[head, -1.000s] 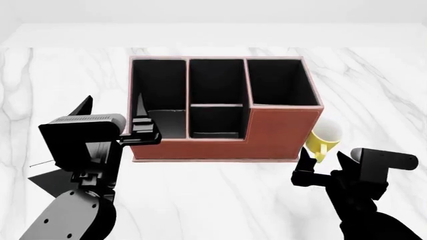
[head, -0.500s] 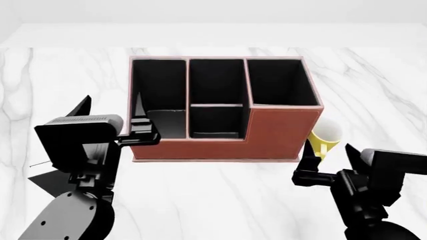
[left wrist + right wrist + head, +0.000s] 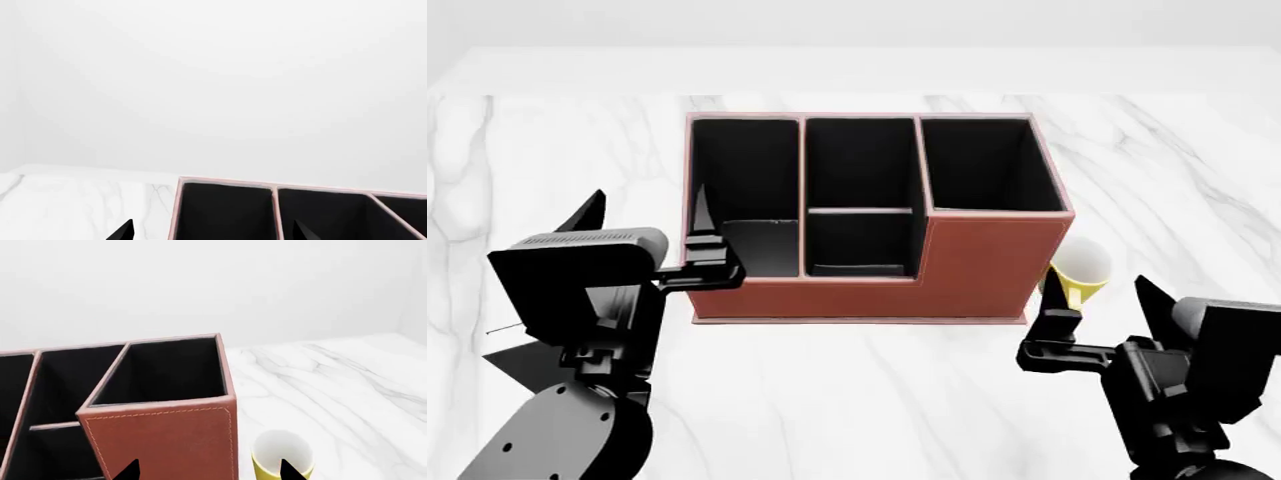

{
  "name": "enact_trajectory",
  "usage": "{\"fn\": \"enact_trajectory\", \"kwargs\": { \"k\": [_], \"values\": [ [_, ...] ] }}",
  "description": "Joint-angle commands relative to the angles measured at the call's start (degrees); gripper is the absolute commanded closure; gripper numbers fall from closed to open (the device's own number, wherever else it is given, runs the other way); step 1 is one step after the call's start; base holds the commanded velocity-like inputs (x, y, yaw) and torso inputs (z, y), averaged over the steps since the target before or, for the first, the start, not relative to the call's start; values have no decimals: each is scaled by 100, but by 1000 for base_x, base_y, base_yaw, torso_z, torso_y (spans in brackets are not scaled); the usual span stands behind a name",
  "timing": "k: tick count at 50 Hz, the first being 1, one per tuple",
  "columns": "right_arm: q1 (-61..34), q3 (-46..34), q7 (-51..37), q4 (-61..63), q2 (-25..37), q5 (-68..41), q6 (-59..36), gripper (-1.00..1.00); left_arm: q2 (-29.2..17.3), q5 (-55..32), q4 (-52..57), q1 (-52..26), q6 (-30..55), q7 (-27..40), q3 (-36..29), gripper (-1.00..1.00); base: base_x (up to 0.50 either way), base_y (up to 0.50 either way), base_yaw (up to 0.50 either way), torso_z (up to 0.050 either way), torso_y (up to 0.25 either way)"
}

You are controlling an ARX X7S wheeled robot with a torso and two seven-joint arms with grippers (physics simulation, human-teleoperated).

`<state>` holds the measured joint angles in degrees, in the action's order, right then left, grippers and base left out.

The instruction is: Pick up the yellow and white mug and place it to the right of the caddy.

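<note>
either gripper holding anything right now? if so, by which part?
Nothing held. The right gripper is open just short of the mug, which stands on the table beside the caddy; the left gripper is open too.

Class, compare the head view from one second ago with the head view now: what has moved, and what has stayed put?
The right gripper has moved only a little and is still close to the yellow and white mug; its jaws are open and hold nothing. The left gripper edged slightly left and up, jaws also open. The mug stands unmoved beside the caddy on its right, on the marble table.
</note>
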<state>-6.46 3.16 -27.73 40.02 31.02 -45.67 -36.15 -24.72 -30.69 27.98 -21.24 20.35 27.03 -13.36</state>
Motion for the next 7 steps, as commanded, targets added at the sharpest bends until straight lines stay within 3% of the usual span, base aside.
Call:
{"fn": "enact_trajectory", "kwargs": {
  "k": [1,7],
  "values": [
    [86,122,-216,427,106,-131,-101,-100,-21,-47,28,-2,5,16,25,-100,0,0,0,0,0],
    [92,179,-357,686,174,-243,-192,-100,-39,-79,81,3,16,29,38,-100,0,0,0,0,0]
  ]
}}
